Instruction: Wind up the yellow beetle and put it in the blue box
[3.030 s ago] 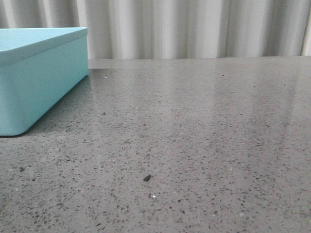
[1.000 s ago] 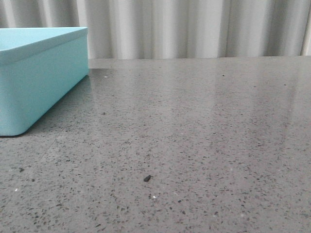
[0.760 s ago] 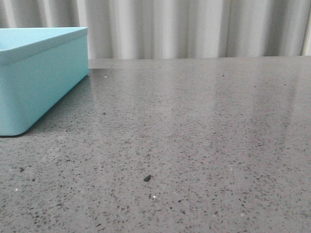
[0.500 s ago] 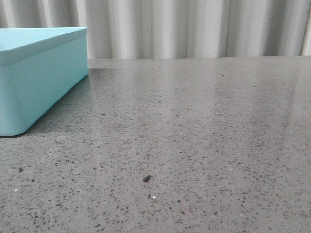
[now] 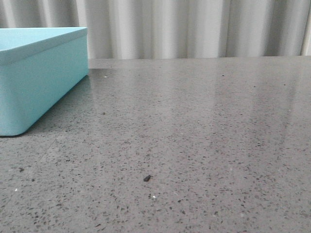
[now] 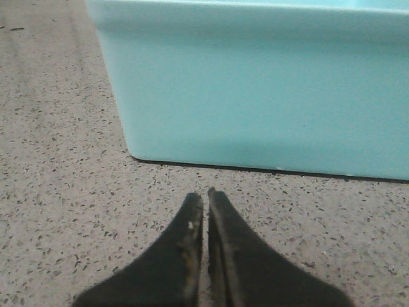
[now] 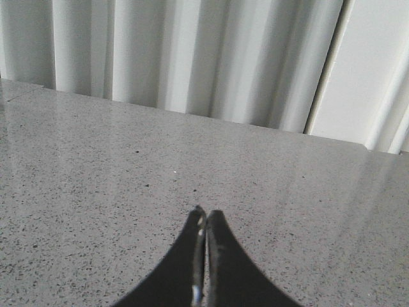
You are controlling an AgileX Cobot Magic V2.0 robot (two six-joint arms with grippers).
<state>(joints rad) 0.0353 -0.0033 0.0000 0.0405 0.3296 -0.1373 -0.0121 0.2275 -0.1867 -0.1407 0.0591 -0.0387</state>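
Aqua plastic marks the blue box (image 5: 36, 73), which we see standing on the grey speckled table (image 5: 204, 145) at the far left of the front view. One rounded corner of the box faces the camera, and its slightly lipped rim catches the light. Its inside is not visible from any of our views.

We cannot locate the yellow beetle in any view, so we cannot state its position.

In the left wrist view, the left gripper (image 6: 204, 195) sits low over the table with its two dark fingers (image 6: 185, 256) pressed together, only a thin seam between the tips. Nothing is held between them. The gripper points at the long plain side of the box, near it but not touching; a strip of bare table lies between the fingertips and the base of the box.

In the right wrist view, the right gripper (image 7: 204, 214) is likewise closed, tip against tip, and holds nothing. It points across open table toward the pale pleated curtain (image 7: 192, 57) that hangs behind the far edge.

In the front view, neither arm appears. A small dark speck (image 5: 146, 178) lies on the table near the front centre, well apart from the box.
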